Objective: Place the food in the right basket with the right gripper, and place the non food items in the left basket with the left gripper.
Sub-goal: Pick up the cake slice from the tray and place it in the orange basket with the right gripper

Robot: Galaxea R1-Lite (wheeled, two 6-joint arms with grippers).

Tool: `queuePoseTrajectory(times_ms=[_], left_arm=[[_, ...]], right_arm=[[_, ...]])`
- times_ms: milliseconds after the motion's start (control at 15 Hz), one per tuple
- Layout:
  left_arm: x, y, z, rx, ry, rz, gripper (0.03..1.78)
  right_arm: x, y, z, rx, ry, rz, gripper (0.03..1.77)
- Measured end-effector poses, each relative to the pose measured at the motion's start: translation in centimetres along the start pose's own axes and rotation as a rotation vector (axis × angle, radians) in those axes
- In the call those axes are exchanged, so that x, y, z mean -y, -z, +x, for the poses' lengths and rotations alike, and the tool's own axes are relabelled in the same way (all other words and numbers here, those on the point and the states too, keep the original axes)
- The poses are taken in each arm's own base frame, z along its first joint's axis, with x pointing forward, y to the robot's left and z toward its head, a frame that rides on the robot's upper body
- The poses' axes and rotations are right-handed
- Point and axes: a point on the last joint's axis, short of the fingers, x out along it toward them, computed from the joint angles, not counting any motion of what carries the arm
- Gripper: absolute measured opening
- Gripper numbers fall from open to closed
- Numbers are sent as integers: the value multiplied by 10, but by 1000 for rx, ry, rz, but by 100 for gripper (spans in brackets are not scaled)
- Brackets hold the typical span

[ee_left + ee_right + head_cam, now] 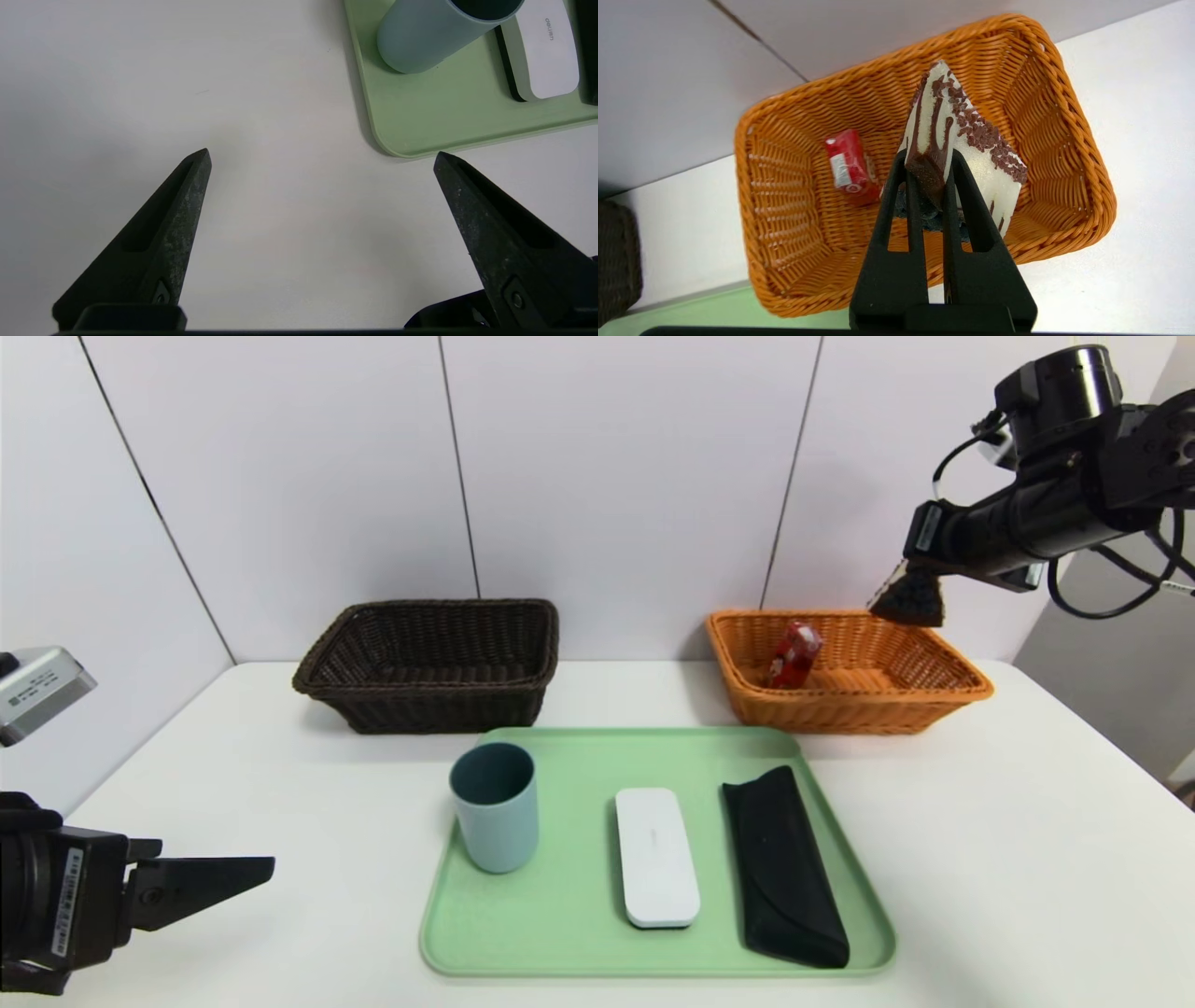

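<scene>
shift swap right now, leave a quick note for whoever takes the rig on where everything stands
Right gripper: shut on the cake, held above the orange basket.
Left gripper: open and empty, over the table beside the green tray.
Done: drink carton is in the orange basket.
On the tray: cup, white case, black pouch.
Left: release the cake into the orange basket, then the left gripper moves cup, case and pouch to the dark basket, which has nothing in it yet.
</scene>
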Motion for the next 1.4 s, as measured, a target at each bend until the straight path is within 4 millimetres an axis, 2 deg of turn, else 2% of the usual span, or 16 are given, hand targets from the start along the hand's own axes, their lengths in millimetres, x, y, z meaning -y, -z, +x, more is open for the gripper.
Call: queuePoseTrajectory(times_ms=[800,1400], left_arm=[[0,0,-2,6,1,1,169],[0,0,-1,5,0,3,169]], right_arm=[[5,27,68,-118,52,-12,16],[6,39,93,-154,62,-10,16]])
